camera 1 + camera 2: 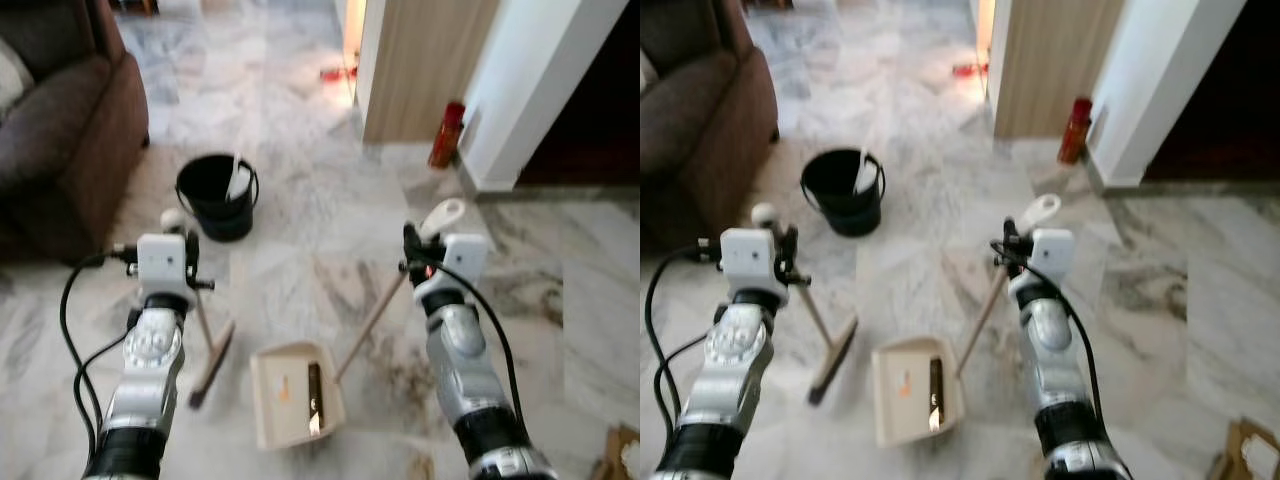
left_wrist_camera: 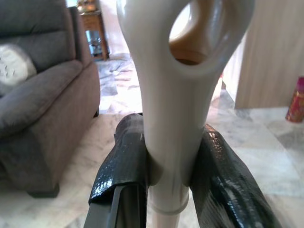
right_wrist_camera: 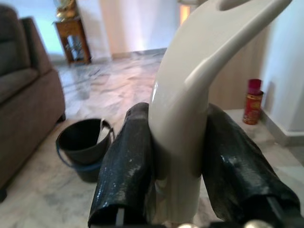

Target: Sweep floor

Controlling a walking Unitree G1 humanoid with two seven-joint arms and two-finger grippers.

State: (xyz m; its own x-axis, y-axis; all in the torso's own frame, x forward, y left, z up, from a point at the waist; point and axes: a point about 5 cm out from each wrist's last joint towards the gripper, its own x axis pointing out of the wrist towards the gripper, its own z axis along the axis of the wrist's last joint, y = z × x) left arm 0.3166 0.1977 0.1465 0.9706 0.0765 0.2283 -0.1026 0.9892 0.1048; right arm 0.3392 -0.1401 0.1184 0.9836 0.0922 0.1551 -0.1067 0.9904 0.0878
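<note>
No legible writing. Left gripper (image 2: 166,175) clamped on broom handle (image 2: 173,114), brush head (image 1: 212,362) on marble floor (image 1: 300,230). Right gripper (image 3: 178,175) clamped on dustpan handle (image 3: 183,118); dustpan (image 1: 295,395) between arms. Black bucket (image 1: 217,195) beside sofa (image 1: 60,130); open floor ahead.

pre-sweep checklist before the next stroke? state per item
1. Left gripper shut on broom handle: ok.
2. Right gripper shut on dustpan handle: ok.
3. Dustpan flat on the floor, mouth toward the broom head: cannot tell, image is blurred.
4. Broom head down at the floor beside the dustpan: ok.
5. Black bucket apart from the tools, farther ahead: ok.
6. Sofa on the left, apart from the broom: ok.
</note>
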